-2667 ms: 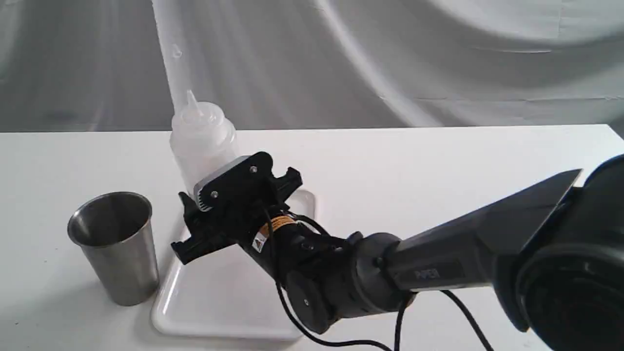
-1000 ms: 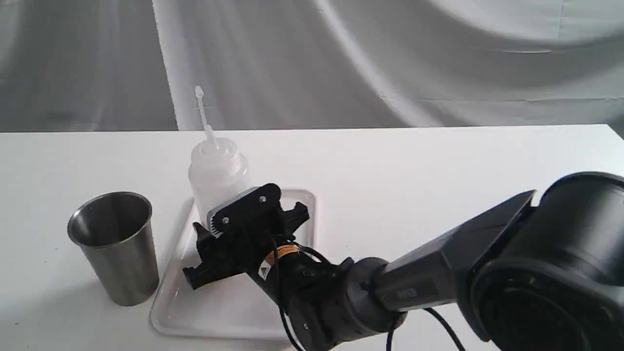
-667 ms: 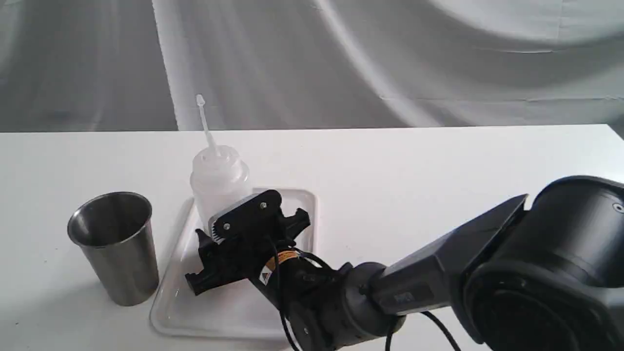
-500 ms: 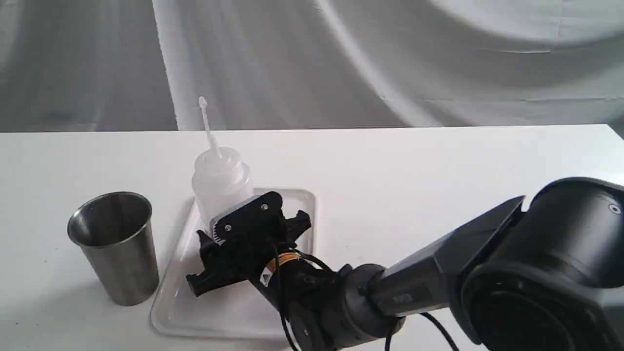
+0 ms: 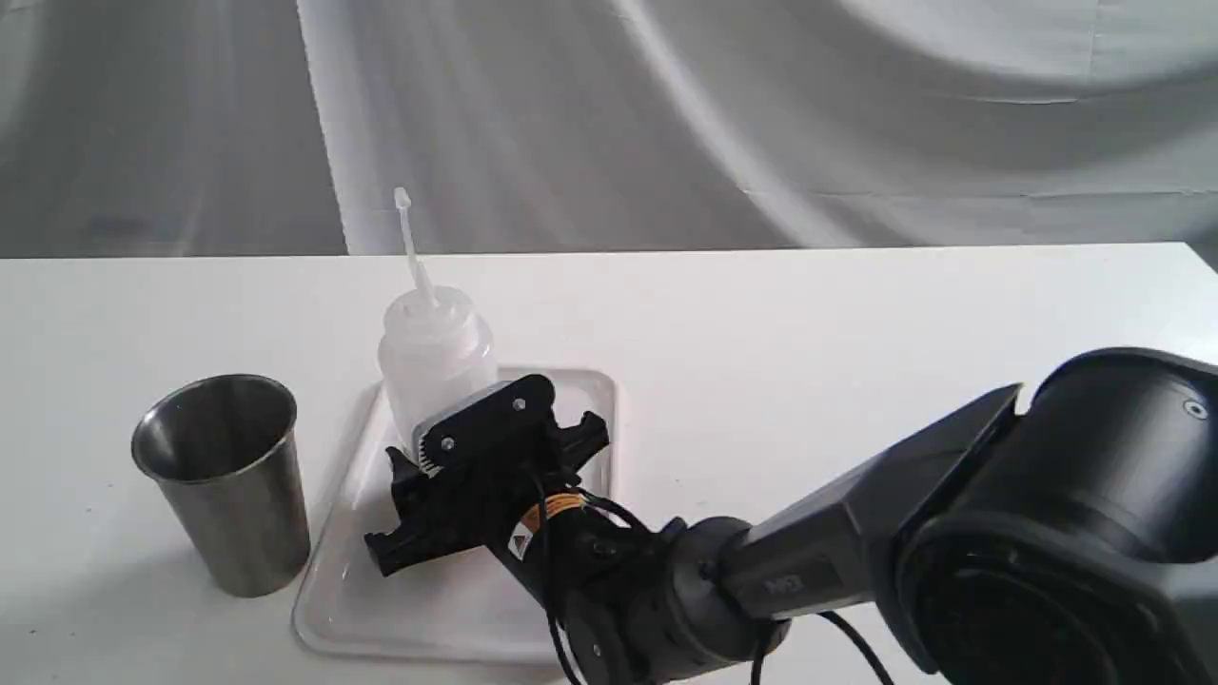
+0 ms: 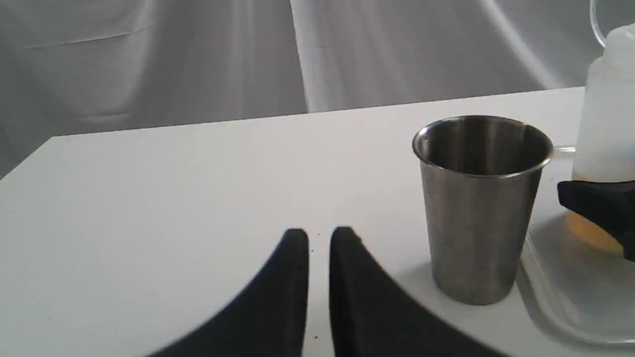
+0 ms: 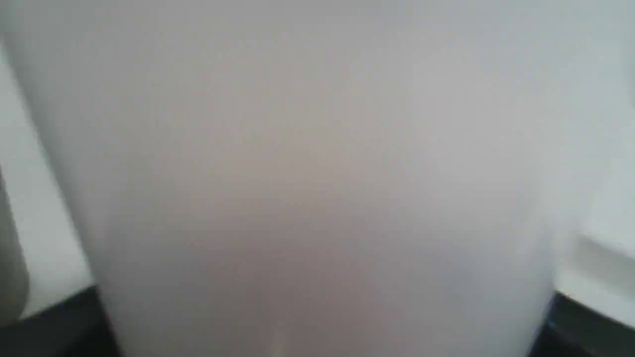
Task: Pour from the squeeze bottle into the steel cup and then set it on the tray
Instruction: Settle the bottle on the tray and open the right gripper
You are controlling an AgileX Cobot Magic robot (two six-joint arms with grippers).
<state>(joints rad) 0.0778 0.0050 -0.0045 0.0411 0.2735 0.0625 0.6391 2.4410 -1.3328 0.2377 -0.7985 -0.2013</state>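
Left jaws first: nearly closed, just a thin slit between the dark tips, nothing held, hovering well above the bare white bench. Off to their right is the steel cup. In the exterior view the cup stands upright at about 8 o'clock, mouth open and dark inside, right beside the tray at the tray's 9 o'clock edge. Whether the two touch, can't tell. Over the tray's 11 o'clock corner is the squeeze bottle, close to upright, with a thin white stem leaning toward 11 o'clock. A little orange-yellow liquid sits at its bottom. And the right jaws are clamped on the bottle's lower body, one black finger crossing its side. The right wrist view is filled by the blurred white bottle. Its base is hidden, so no telling whether it rests on the tray. The right arm runs off toward 4 o'clock.
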